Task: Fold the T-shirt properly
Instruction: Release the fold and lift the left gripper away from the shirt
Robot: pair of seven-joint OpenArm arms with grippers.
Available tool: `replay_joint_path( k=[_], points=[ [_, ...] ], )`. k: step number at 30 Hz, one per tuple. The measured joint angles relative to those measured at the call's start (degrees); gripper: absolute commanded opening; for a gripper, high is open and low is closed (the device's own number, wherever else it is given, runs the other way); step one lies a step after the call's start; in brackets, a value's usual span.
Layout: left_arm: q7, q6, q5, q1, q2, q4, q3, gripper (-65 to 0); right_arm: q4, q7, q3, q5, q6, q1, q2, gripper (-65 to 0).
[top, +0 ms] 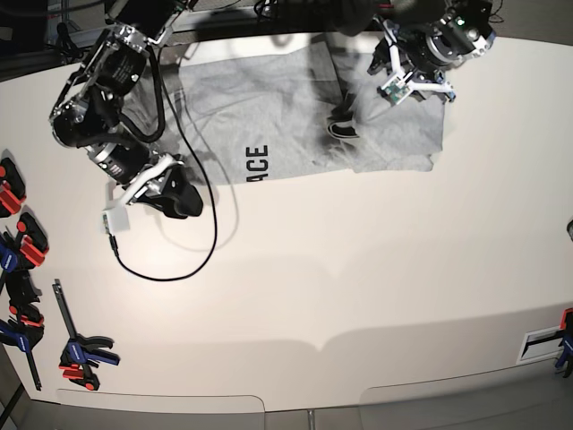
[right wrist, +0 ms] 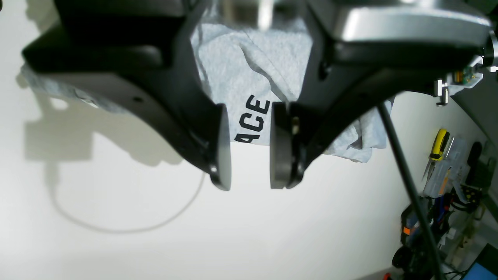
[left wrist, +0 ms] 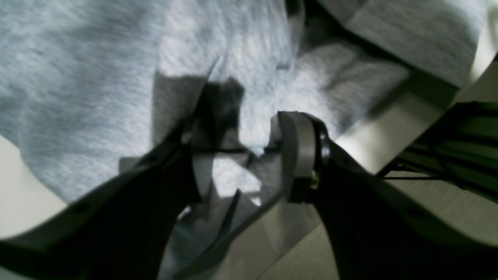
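The T-shirt (top: 295,107) is lying at the table's (top: 358,269) twelve o'clock, soft and floppy. The left gripper (left wrist: 241,155) is closing above the shirt; the right gripper (right wrist: 249,155) is hovering, jaws apart, empty. Hems look like the best hold.

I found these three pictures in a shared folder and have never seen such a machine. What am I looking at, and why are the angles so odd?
It is a robot with two arms at a white table. One picture looks down from overhead; the other two come from cameras on the wrists, each looking past its own gripper. A grey T-shirt lies at the table's far edge, partly folded, with the letters "ACE" showing. The left gripper is closing above the shirt. The right gripper hangs open over bare table near the shirt's edge, holding nothing. Clamps lie along one side.
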Motion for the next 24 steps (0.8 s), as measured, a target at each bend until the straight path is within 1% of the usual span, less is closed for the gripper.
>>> replay_joint_path(
  k=[7,9,11,14,16,18,22,24],
  points=[
    [-0.4,0.0,0.0,0.0,0.0,0.0,0.0,-52.3,0.0,0.0,0.0,0.0,0.0,0.0,0.1,-49.0],
    [-0.4,0.0,0.0,0.0,0.0,0.0,0.0,-57.3,0.0,0.0,0.0,0.0,0.0,0.0,0.1,-49.0],
    [-0.4,0.0,0.0,0.0,0.0,0.0,0.0,-65.0,0.0,0.0,0.0,0.0,0.0,0.0,0.1,-49.0],
    [-0.4,1.5,-0.2,0.0,0.0,0.0,0.0,-65.0,0.0,0.0,0.0,0.0,0.0,0.0,0.2,-49.0],
    [-0.4,1.5,-0.2,0.0,0.0,0.0,0.0,-65.0,0.0,0.0,0.0,0.0,0.0,0.0,0.1,-49.0],
    [0.0,1.5,-2.2,0.0,0.0,0.0,0.0,-65.0,0.0,0.0,0.0,0.0,0.0,0.0,0.1,-49.0],
    [7.0,1.6,-9.6,0.0,0.0,3.2,0.0,-65.0,0.0,0.0,0.0,0.0,0.0,0.0,0.1,-49.0],
    [8.8,1.6,-12.8,0.0,0.0,6.5,0.0,-65.0,0.0,0.0,0.0,0.0,0.0,0.0,0.1,-49.0]
  ],
)
